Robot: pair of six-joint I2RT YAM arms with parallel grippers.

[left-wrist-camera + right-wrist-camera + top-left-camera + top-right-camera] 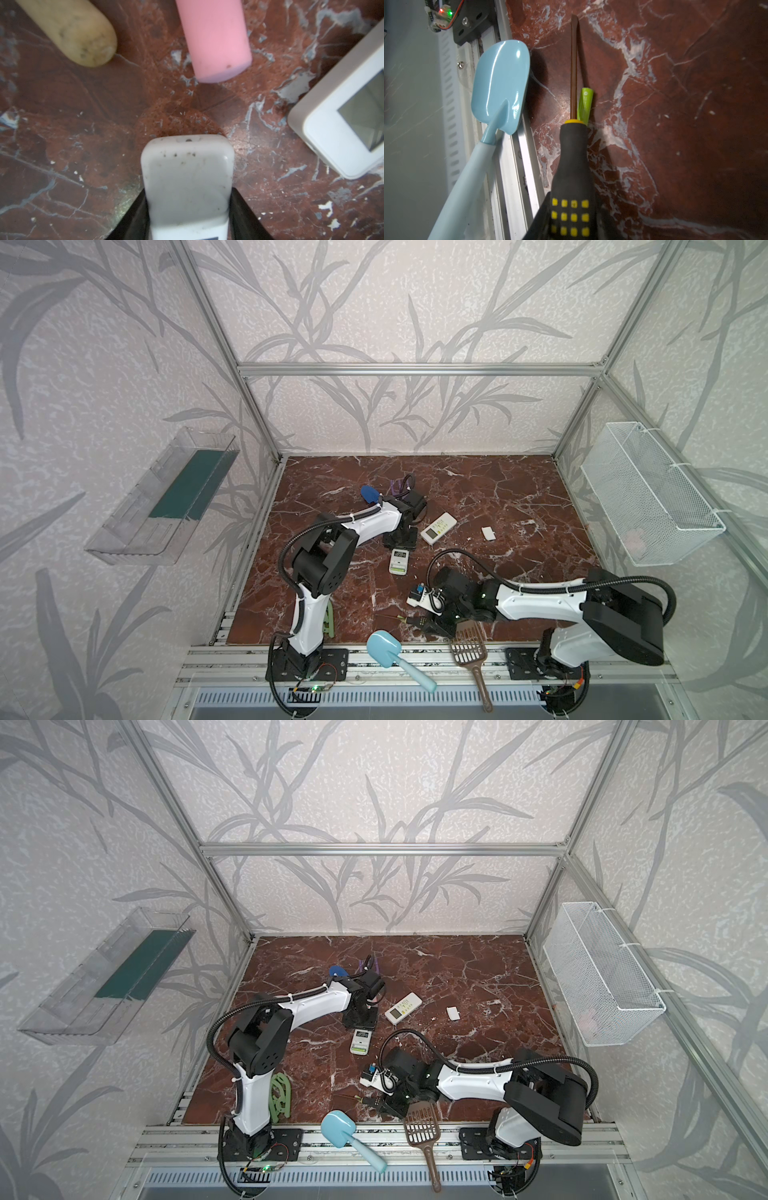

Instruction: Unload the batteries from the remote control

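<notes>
writing: remote label cannot be read | left claw: is clamped on the remote, behind the screwdriver | right claw: is clamped on the screwdriver handle | battery: one green one is seen just beside the screwdriver rod

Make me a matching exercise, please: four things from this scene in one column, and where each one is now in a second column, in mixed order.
Things:
1 screwdriver
2 remote with the green end
3 battery
4 blue shovel

Places:
A on the front rail
B in the left gripper
C in the right gripper
D on the table, beside the screwdriver

Pairs: 1-C, 2-B, 3-D, 4-A.
</notes>
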